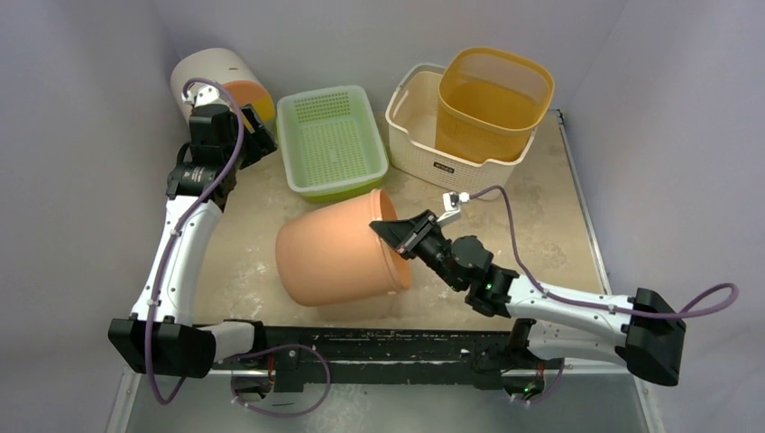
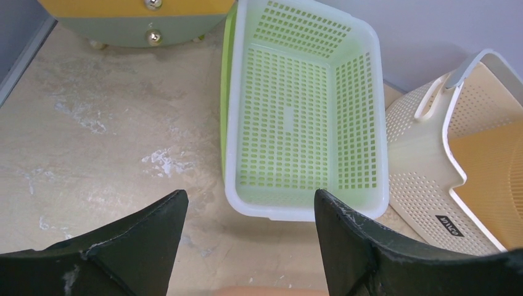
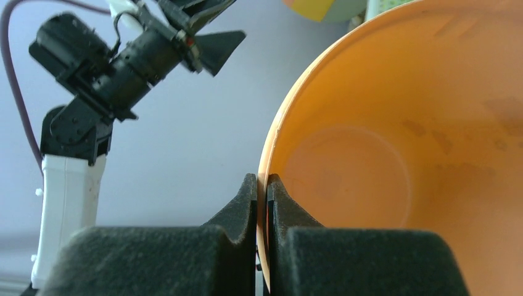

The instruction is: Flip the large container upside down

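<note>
The large container (image 1: 334,251) is a round salmon-orange tub. It lies tipped on its side at the table's middle, its mouth facing right. My right gripper (image 1: 394,231) is shut on its rim, one finger inside and one outside. In the right wrist view the rim (image 3: 266,185) runs between my fingers and the tub's inside (image 3: 419,154) fills the right half. My left gripper (image 1: 255,144) is open and empty at the back left, above the table near the green basket (image 2: 302,111). A sliver of the tub (image 2: 271,291) shows at the bottom of the left wrist view.
A green perforated basket (image 1: 331,140) sits at the back middle. A cream basket (image 1: 424,135) holding a yellow bin (image 1: 492,99) stands at the back right. A round white and orange container (image 1: 216,77) lies at the back left corner. Purple walls enclose the table.
</note>
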